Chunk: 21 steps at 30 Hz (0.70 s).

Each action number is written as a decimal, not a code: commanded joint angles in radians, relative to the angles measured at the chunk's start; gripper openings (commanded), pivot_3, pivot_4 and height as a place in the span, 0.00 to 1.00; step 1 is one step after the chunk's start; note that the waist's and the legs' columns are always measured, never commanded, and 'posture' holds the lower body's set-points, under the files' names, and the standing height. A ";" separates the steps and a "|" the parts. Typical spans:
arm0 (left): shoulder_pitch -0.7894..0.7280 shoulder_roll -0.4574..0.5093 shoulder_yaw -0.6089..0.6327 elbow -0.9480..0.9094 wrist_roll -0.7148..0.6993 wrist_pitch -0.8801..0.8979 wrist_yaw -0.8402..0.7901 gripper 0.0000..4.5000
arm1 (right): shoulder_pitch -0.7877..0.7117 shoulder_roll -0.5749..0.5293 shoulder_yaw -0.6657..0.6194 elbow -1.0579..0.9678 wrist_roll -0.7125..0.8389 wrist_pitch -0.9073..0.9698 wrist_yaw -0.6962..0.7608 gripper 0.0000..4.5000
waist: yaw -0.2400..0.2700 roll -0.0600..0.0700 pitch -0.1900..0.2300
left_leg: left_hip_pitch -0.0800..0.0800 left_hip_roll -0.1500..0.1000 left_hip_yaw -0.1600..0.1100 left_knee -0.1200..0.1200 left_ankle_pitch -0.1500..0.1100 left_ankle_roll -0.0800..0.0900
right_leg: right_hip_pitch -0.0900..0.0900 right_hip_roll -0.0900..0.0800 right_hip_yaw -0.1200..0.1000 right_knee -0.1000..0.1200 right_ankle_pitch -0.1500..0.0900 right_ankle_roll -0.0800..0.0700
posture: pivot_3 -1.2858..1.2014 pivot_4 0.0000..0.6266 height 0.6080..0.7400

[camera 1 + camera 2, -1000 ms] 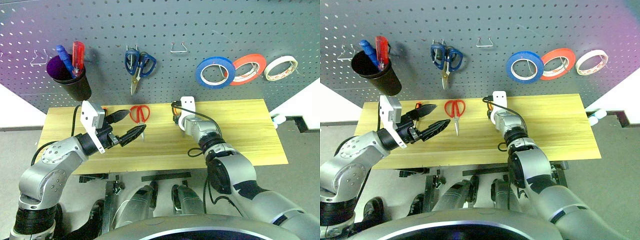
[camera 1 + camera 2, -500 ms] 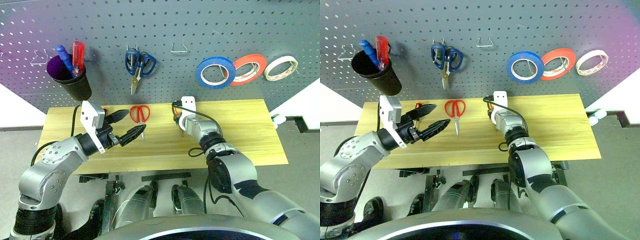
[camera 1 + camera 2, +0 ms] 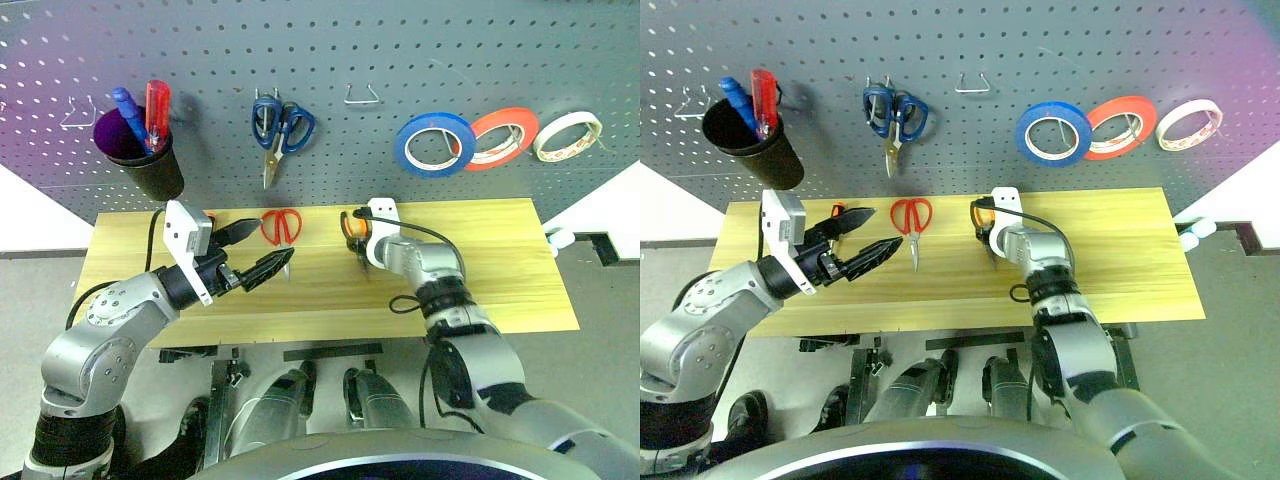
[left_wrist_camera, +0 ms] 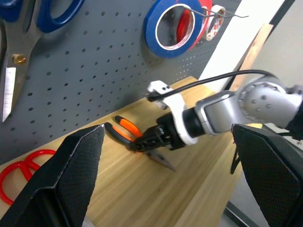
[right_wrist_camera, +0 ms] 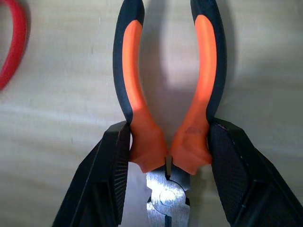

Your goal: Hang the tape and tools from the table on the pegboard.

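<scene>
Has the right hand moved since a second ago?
Yes. The right hand, shut on the pliers, has shifted slightly to the right, so the orange handles now show beside it.

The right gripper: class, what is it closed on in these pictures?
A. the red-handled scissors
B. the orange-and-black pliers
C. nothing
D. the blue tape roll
B: the right gripper has a black finger pressed against each side of the pliers, near the pivot.

The pliers [image 5: 166, 109] have orange handles edged in black (steel grey at the pivot). Red scissors [image 3: 281, 228] lie on the pale grained table [image 3: 500, 270]. The pegboard [image 3: 400, 40] is dark grey, dotted with holes.
</scene>
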<state>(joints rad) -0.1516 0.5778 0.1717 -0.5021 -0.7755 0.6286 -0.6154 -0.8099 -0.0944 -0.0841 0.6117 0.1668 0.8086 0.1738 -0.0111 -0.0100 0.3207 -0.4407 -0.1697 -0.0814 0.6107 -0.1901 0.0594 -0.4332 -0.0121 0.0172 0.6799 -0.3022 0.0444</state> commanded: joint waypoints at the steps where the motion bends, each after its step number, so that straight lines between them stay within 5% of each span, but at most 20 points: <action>1: -0.007 0.002 0.003 -0.005 -0.002 -0.016 -0.020 1.00 | 0.062 -0.019 0.010 -0.225 0.035 0.106 0.030 0.47 | -0.001 0.000 0.000 | -0.003 0.000 0.000 0.001 0.001 0.001 | -0.002 0.000 0.000 0.000 0.000 0.000 | 0.54 0.56 1.00; 8: -0.041 0.002 -0.013 0.026 0.018 -0.030 -0.044 1.00 | 0.216 -0.035 -0.022 -0.524 0.161 0.226 0.135 0.47 | -0.005 0.000 0.000 | -0.003 0.000 0.000 0.000 0.001 0.001 | -0.003 0.000 0.000 0.000 0.000 0.000 | 0.53 0.56 1.00; 21: -0.053 0.011 0.018 0.043 -0.003 -0.013 -0.060 1.00 | 0.382 -0.117 -0.035 -0.626 0.187 -0.084 0.264 0.47 | -0.010 -0.002 0.003 | -0.003 0.000 0.000 0.001 0.001 0.002 | -0.003 0.000 0.000 0.000 0.000 0.000 | 0.52 0.55 1.00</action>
<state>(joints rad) -0.2087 0.5775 0.1630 -0.4325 -0.7652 0.6220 -0.6691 -0.4277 -0.2178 -0.1160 0.0645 0.3279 0.7807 0.4200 -0.0210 -0.0121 0.3233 -0.4440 -0.1693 -0.0812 0.6116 -0.1893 0.0609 -0.4362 -0.0125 0.0171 0.6803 -0.3021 0.0445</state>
